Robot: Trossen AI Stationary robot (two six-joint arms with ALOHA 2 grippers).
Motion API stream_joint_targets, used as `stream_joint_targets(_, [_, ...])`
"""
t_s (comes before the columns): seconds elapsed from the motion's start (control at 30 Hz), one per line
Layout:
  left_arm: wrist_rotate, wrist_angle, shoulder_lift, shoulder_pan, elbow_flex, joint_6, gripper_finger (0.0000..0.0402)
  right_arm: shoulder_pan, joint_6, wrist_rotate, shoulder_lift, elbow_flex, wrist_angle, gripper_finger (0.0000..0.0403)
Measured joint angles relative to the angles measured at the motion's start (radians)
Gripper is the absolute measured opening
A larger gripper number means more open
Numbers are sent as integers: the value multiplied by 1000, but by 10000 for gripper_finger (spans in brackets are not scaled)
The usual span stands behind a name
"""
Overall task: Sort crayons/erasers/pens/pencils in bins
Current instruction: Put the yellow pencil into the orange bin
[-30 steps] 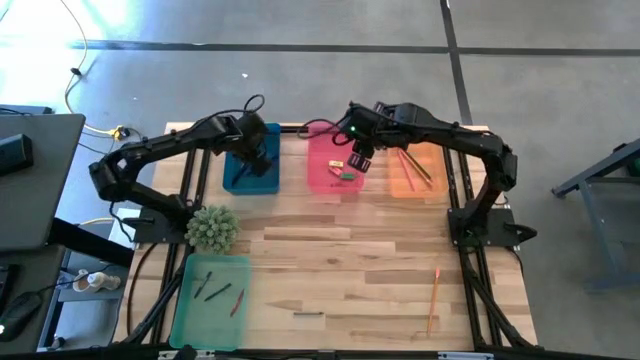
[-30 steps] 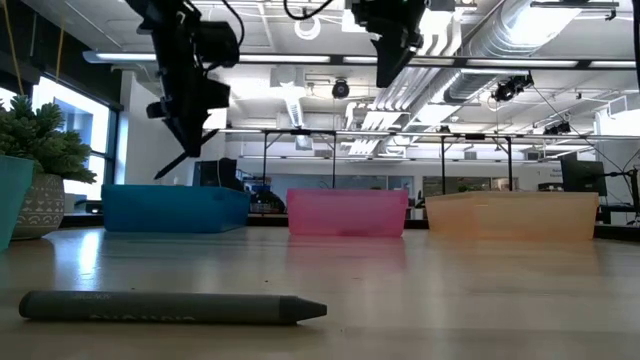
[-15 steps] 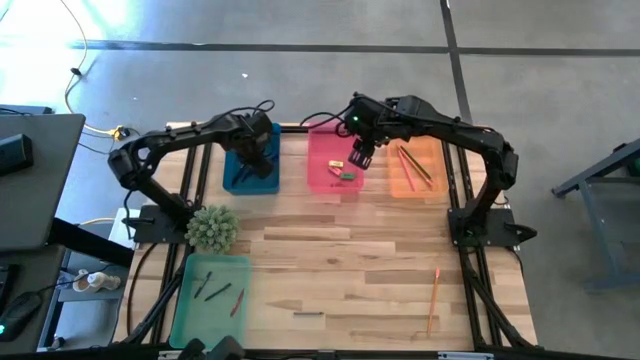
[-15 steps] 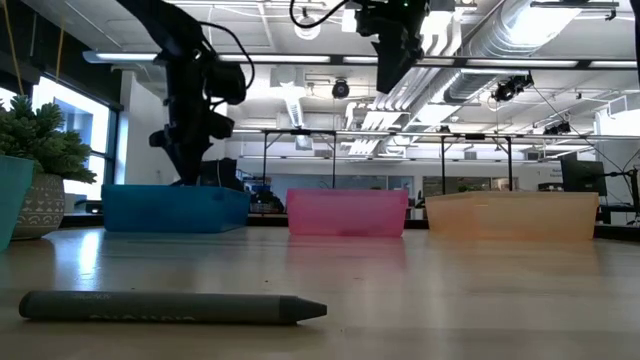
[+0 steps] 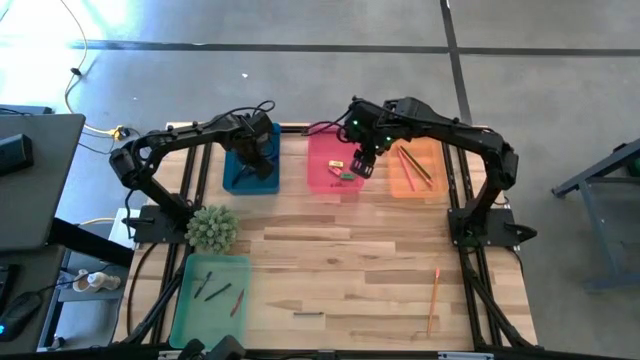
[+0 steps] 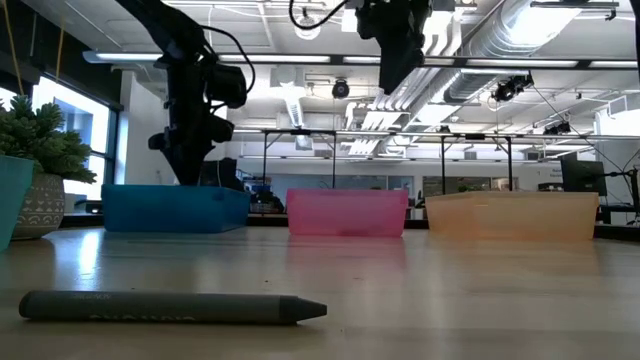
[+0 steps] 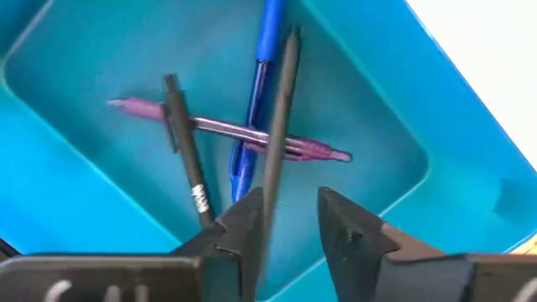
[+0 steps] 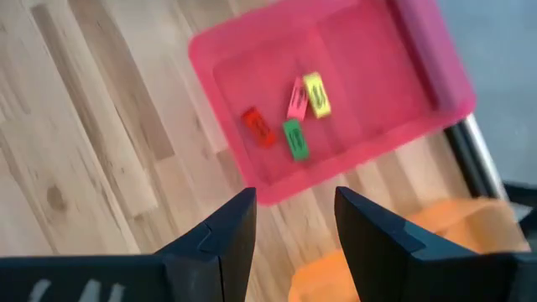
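My left gripper (image 5: pixel 258 160) is open, low over the blue bin (image 5: pixel 236 184). In the left wrist view a dark pen (image 7: pixel 282 109) runs beside one finger of my left gripper (image 7: pixel 289 201), its far end lying across a purple pen (image 7: pixel 220 127) and beside a blue pen (image 7: pixel 257 101). A black pen (image 7: pixel 186 159) lies next to them. My right gripper (image 5: pixel 363 164) is open and empty above the pink bin (image 5: pixel 335 186), which holds several erasers (image 8: pixel 289 113). My left gripper comes at the blue bin from above. The dark pen's near part (image 7: pixel 267 210) runs along the inner side of one finger (image 7: pixel 243 222). I cannot tell whether the finger touches it.
The orange bin (image 5: pixel 404 186) with pencils (image 5: pixel 415 165) stands at the far right. The green bin (image 5: pixel 212 300) with crayons is at the near left, behind it a potted plant (image 5: pixel 212 228). A dark crayon (image 6: pixel 170 307) and an orange pencil (image 5: pixel 434 290) lie on the table.
My left gripper has gone down toward the blue bin. The dark pen that hung slanting below it is now down inside the bin, behind the bin wall in the low view.
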Motion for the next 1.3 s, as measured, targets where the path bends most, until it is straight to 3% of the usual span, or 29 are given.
stream_joint_targets(0.23, [-2,-43,0,0,39,11,141,12,37,-1,1,-100,-41,154])
stream_joint_targets(0.73, [-2,-117,-7,-17,283,72,138,100,234,-48,-4,-342,-54,154])
stream_joint_targets(1.03, [1,-121,-68,-89,297,89,138,210,461,-86,-98,-515,11,154])
stream_joint_targets(1.3, [2,-119,-120,-202,296,90,138,332,853,-85,-270,-668,87,153])
